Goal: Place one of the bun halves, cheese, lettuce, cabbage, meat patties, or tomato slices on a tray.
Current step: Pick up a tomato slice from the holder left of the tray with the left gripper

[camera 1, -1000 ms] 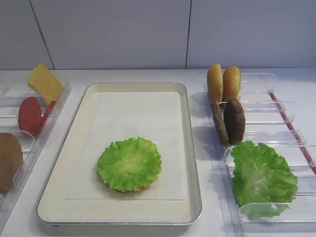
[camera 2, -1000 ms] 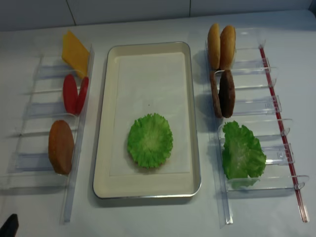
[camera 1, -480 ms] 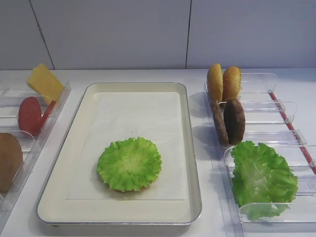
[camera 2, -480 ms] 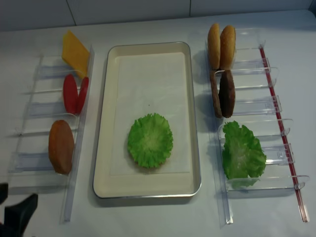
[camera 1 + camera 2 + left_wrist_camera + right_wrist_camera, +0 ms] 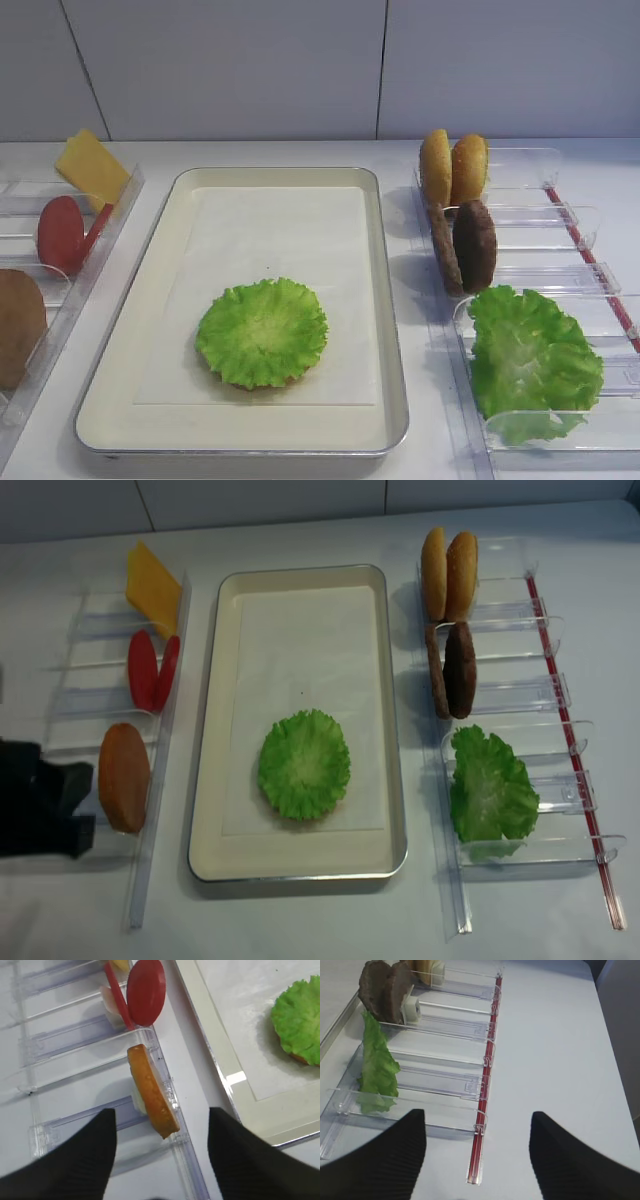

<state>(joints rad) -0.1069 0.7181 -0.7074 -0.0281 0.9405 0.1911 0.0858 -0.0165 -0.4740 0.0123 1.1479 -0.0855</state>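
Note:
The cream tray (image 5: pixel 388 330) lies mid-table with one green lettuce (image 5: pixel 262 332) leaf on its liner and a brown edge showing under the leaf. In the left clear bins a bun half (image 5: pixel 152 1091) stands on edge, with tomato slices (image 5: pixel 145 991) and cheese (image 5: pixel 151 582) beyond it. My left gripper (image 5: pixel 160 1160) is open, its black fingers (image 5: pixel 75 1160) above and to the left of the bun half without touching it. It shows at the left edge (image 5: pixel 75 805) of the overhead view. My right gripper (image 5: pixel 477 1160) is open and empty over bare table.
The right clear bins hold two more bun halves (image 5: pixel 453 168), dark meat patties (image 5: pixel 466 245) and a pile of lettuce (image 5: pixel 530 360). A red strip (image 5: pixel 482 1110) runs along that rack's outer side, ending between my right fingers. A white wall stands behind the table.
My left gripper has come in from the bottom left corner and moved forward along the left bins to the bun half. Nothing else has moved.

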